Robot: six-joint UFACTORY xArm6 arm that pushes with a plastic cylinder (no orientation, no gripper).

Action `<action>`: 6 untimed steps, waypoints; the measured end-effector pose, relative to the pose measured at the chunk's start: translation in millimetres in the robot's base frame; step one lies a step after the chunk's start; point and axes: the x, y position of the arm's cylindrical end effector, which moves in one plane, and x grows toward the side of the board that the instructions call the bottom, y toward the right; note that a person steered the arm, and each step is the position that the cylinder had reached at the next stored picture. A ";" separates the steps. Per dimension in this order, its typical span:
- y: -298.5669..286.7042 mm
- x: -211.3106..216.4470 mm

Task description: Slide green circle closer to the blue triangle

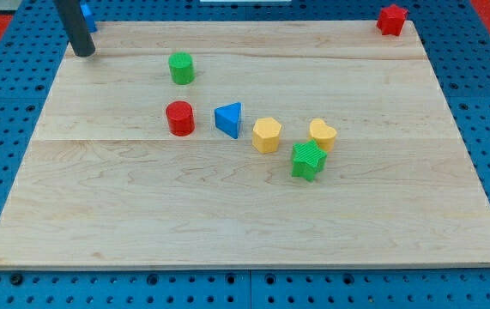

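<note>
The green circle stands on the wooden board in the upper left part. The blue triangle lies near the board's middle, down and to the right of the green circle. A red circle sits directly below the green circle, left of the blue triangle. My tip rests near the board's top left corner, well to the left of the green circle and slightly above it, touching no block.
A yellow hexagon, a yellow heart and a green star lie right of the blue triangle. A red star sits at the top right corner. A blue block shows partly behind the rod.
</note>
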 end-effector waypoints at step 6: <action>221.5 74.6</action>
